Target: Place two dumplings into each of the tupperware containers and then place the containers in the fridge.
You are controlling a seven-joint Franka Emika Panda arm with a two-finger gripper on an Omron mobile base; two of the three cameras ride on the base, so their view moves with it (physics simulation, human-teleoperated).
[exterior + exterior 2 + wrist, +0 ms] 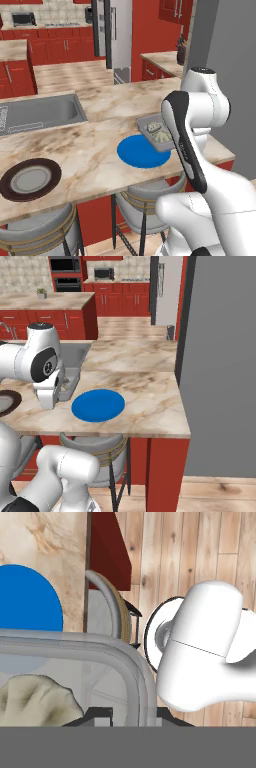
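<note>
A translucent grey tupperware container [156,131] sits over the marble counter [95,145], right of the blue plate, partly behind my arm. Two pale crinkled dumplings [159,131] lie in it. In the hand view the container's rounded rim [131,677] runs between my dark fingertips [97,714], and my gripper [125,717] is shut on that rim. One dumpling [35,699] lies just inside it. From the right base view the container [69,384] shows beside my hand. The tall grey fridge [117,35] stands far back across the kitchen, door closed.
A blue round plate [143,151] lies at the counter's front edge, a dark-brown plate [30,179] to its left. A sink [42,112] is set in the counter. Stools [145,200] stand below the edge. A tall grey panel [220,366] bounds the counter's right end.
</note>
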